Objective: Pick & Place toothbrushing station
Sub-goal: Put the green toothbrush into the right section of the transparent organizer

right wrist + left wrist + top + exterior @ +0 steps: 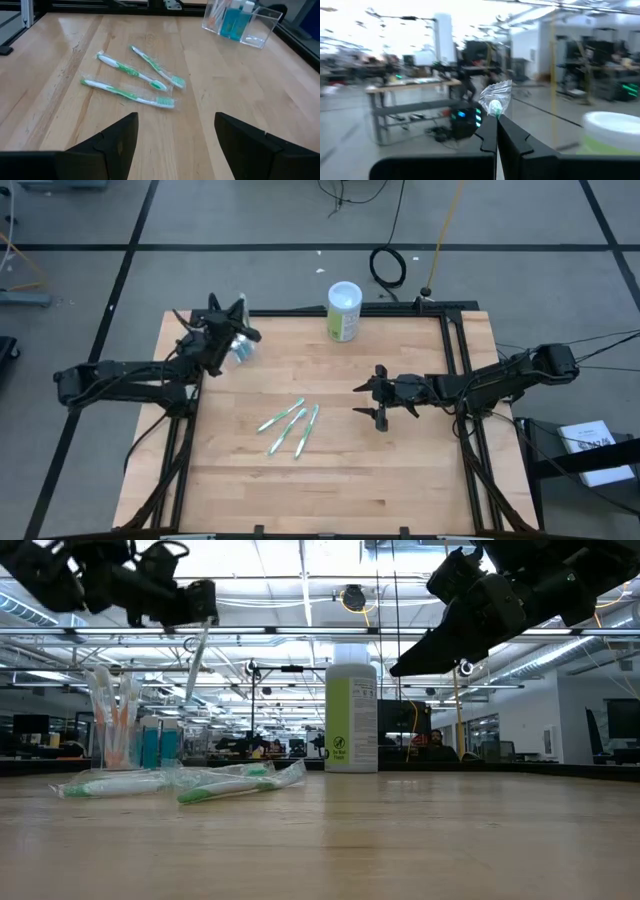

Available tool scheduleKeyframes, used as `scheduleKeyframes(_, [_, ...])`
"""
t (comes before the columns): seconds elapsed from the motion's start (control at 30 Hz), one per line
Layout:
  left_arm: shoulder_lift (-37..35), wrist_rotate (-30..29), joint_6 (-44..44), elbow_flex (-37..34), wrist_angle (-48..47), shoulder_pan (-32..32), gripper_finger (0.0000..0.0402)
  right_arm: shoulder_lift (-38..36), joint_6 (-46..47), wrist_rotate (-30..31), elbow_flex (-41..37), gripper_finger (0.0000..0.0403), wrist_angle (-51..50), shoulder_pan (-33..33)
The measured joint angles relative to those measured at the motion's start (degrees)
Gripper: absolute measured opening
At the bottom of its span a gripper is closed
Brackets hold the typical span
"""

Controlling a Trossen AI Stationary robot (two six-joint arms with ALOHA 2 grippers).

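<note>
Nearest in the low view, three wrapped toothbrushes (180,783) lie loose on the wooden worktop (330,470), left of centre. From above they fan out together in the middle, just left of the right gripper (383,408), whose jaws stand wide apart and empty, pointed toward them.

Farther back, at the upper left of the overhead frame, the left gripper (222,332) hangs over the clear cup (130,740), which already holds brushes and small teal tubes. Its jaws are pinched shut on one wrapped toothbrush (495,102), the bristle end and crinkled wrapper poking out past the tips. Beyond, at the worktop's far edge, stands a green-and-white canister (344,311).

These brushes look feather-light and thin, stiff along the handle, but the loose plastic sleeve is probably slick and may slide in a grip. I'd take one across the middle of the handle. The cup seems light too, so a knock could tip it.
</note>
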Motion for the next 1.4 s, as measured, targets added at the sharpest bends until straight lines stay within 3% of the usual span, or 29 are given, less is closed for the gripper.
scheduleKeyframes(0.1, [1.59, 0.55, 0.48, -2.2, 5.67, 4.44, 0.0, 0.0, -1.0, 0.0, 0.0, 0.0254, 0.64, -0.25])
scheduleKeyframes(0.27, [4.89, 11.02, -4.95, -2.27, 8.04, 12.59, 0.0, 0.0, -2.43, 0.01, 0.0, 0.0254, 1.22, -1.45])
scheduleKeyframes(0.53, [12.79, 11.72, -10.41, -2.25, 8.31, 19.28, 0.0, 0.0, -2.64, -0.15, 0.0, 0.0254, 1.38, -2.74])
scheduleKeyframes(0.83, [13.93, 15.09, -13.05, -2.18, 7.11, 22.69, 0.0, 0.0, -2.86, -0.2, 0.0, 0.0254, 1.4, -2.72])
scheduleKeyframes(1.17, [18.37, 15.21, -17.2, -2.18, 2.98, 22.39, 0.0001, 0.0, -3.05, -0.2, 0.0, 0.0254, 1.4, -2.72])
scheduleKeyframes(1.4, [18.35, 14.16, -19.37, -2.18, 3.17, 22.47, 0.0058, 0.0, -3.05, -0.2, 0.0, 0.0254, 1.39, -2.72])
